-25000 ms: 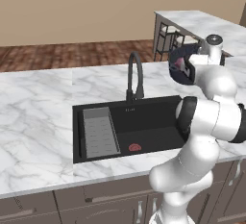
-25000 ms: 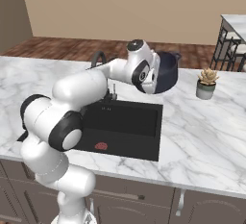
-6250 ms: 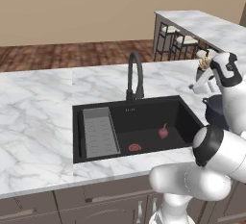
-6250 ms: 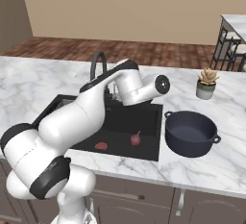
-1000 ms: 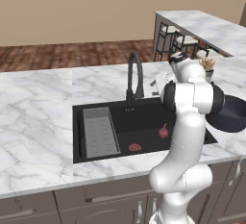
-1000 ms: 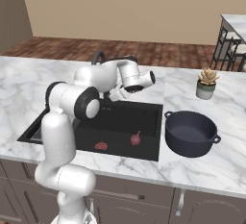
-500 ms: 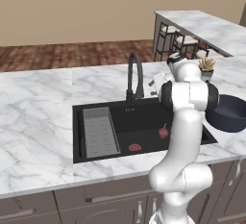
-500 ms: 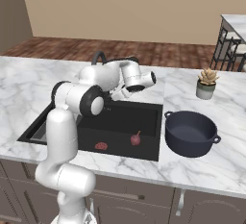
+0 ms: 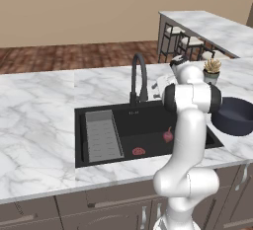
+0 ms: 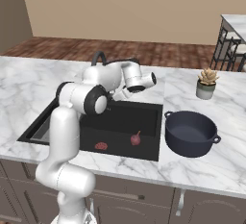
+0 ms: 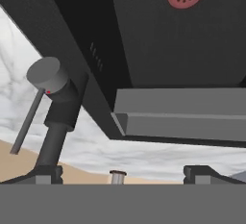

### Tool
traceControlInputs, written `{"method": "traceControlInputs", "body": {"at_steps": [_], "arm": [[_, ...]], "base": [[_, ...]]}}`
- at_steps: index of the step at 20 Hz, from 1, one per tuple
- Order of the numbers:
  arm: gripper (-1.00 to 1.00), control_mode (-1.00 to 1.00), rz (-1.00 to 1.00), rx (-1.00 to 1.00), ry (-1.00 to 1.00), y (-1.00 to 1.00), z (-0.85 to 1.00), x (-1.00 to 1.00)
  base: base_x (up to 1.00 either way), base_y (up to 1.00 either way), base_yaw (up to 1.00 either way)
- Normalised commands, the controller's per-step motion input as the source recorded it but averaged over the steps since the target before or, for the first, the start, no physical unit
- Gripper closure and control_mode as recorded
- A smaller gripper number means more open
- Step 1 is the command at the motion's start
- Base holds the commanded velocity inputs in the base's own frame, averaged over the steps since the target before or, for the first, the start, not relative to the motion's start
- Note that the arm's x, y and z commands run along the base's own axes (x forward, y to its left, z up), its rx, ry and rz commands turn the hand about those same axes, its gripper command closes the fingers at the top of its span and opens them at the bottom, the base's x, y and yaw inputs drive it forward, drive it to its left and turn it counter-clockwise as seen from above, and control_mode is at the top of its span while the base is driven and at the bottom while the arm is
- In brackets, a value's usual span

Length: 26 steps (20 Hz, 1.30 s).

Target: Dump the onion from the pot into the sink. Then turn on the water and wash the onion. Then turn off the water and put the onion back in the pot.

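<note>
**Tool at faucet, onion waiting in basin**

Onion (image 9: 168,135) lies loose on the sink (image 9: 148,120) floor near the red drain (image 9: 139,151), already dumped. Pot (image 10: 191,132) stands upright on the table, right of the basin, ready for the return. Tool (image 11: 120,172), jaws spread wide and empty, faces the faucet handle (image 11: 47,75); likely lining up to start the water.

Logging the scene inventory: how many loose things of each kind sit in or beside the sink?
Onion: 1
Pot: 1
Potted plant: 1
Total: 3
</note>
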Motion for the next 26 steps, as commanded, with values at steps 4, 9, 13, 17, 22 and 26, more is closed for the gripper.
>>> {"method": "traceControlInputs", "body": {"at_steps": [4,9,13,17,22,26], "arm": [[-1.0,-1.0,0.0,0.0,0.0,0.03,-0.1,0.17],[-1.0,-1.0,0.0,0.0,0.0,0.06,-0.08,0.08],[-1.0,-1.0,0.0,0.0,0.0,0.05,-0.06,0.0],[-1.0,-1.0,0.0,0.0,0.0,0.01,-0.09,0.09],[-1.0,-1.0,0.0,0.0,0.0,0.01,-0.11,0.15],[-1.0,-1.0,0.0,0.0,0.0,0.01,-0.11,0.26]], "base": [[0.0,0.0,0.0],[0.0,0.0,0.0],[0.0,0.0,0.0],[0.0,0.0,0.0],[0.0,0.0,0.0],[0.0,0.0,0.0]]}}
